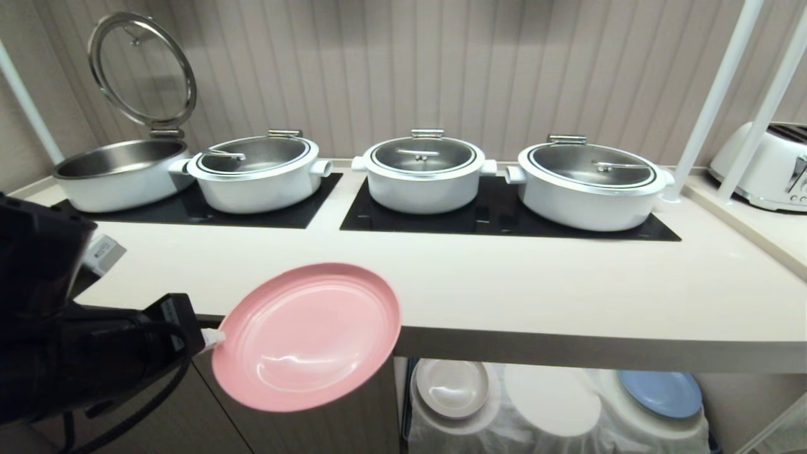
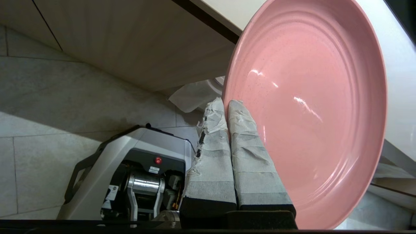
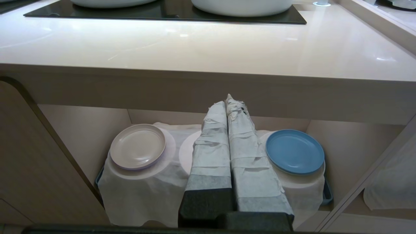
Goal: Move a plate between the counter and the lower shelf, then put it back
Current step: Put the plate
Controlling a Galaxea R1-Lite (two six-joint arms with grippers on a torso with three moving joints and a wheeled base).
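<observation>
The left end effector (image 1: 214,338) was closed tightly on the rim of the pink plate (image 1: 307,336), and its two taped fingers (image 2: 250,156) lay pressed together with the edge of the plate pinched between them. The plate was held in the air, tilted, just in front of the thick front edge of the table (image 1: 504,277); part of it overlapped that edge in the head view, and it did not rest on the table. Below the table was the lower shelf (image 3: 97,136), covered with a wrinkled white cloth (image 3: 146,191) shaped into three round mounds. On the mound nearest to the plate lay a cream-beige plate (image 1: 452,387), the middle mound (image 1: 552,400) was bare, and on the far mound lay a blue plate (image 1: 661,392). On the black hob panels (image 1: 492,217) at the back of the table stood four white pots (image 1: 423,173); the one behind the left arm had its lid (image 1: 142,69) raised upright, and the other three were covered. A white toaster (image 1: 766,165) stood at the far end of the table, beyond the last pot. The right end effector (image 3: 227,100) was shut and held nothing; in its own wrist view it pointed toward the lower shelf, between the cream-beige plate and the blue plate.
</observation>
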